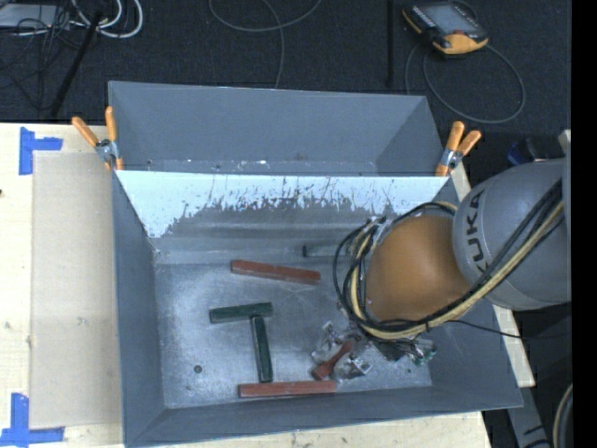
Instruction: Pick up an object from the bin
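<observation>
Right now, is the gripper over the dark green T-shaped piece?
No, the gripper is beside the T-shaped piece, apart from it.
</observation>
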Robot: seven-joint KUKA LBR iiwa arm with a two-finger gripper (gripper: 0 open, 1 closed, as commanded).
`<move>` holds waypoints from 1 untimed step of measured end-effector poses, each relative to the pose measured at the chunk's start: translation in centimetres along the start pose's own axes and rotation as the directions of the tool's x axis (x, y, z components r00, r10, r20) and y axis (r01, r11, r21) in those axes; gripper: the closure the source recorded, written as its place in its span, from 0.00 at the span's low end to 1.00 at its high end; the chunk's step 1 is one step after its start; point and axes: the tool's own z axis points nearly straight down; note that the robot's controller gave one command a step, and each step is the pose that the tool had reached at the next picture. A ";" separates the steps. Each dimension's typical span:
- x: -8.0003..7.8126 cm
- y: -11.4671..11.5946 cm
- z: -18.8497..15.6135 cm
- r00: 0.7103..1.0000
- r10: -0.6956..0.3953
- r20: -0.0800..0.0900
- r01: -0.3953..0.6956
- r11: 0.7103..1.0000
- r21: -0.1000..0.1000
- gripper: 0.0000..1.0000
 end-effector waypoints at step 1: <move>-1.7 -0.4 -15.7 0.997 -0.078 -0.007 0.078 0.997 -0.004 1.00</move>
